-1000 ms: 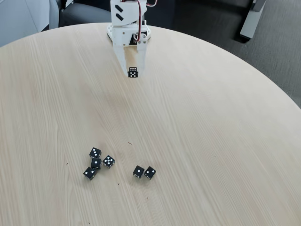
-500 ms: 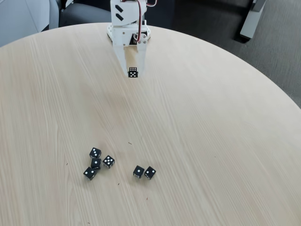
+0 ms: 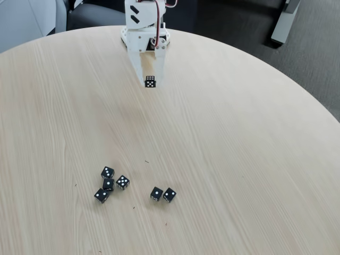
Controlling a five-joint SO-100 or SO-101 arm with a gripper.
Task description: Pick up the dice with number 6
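In the fixed view, the near part of the round pale wooden worktop [image 3: 239, 159] carries six black dice. A pair of dice [image 3: 162, 194] lies touching side by side, and to its left is a cluster of four dice [image 3: 110, 183], packed close together, all showing few pips. Beyond the pair, the wood is bare up to the far edge, where the white arm [image 3: 144, 21] stands. Its jaws [image 3: 150, 81] point down toward the camera and pinch the dice with number 6 [image 3: 150, 81] between their tips, one white finger on each side of the cube. The cube sits well apart from the pair, directly beyond it, its pipped face turned up and toward the viewer
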